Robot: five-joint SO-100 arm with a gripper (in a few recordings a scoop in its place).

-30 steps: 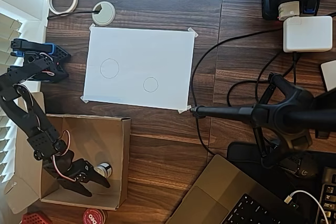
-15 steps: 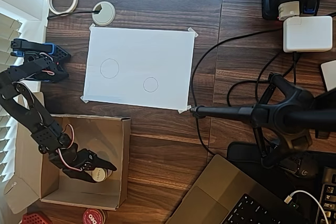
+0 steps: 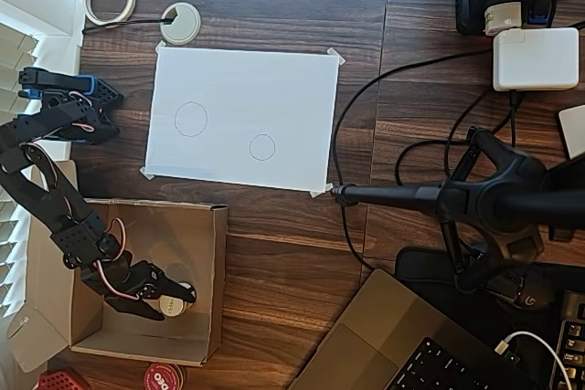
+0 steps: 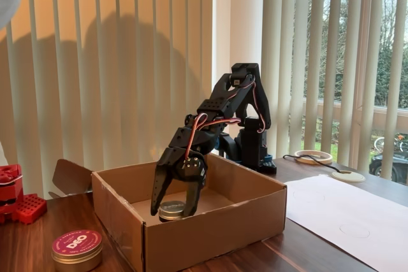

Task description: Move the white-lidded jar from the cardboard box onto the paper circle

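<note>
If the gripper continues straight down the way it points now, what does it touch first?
Most likely the white-lidded jar, between the fingers of the gripper inside the cardboard box; then the box floor.

The black arm folds forward from its base, elbow raised, wrist pitched down. Its gripper (image 4: 174, 203) (image 3: 172, 301) points steeply downward with the two fingers parted, one on either side of a gap

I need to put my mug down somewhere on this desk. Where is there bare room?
Free: the wood between the box and the laptop, and above the sheet toward the blinds. Crowded: right of the sheet, with cables, charger and stand.
</note>
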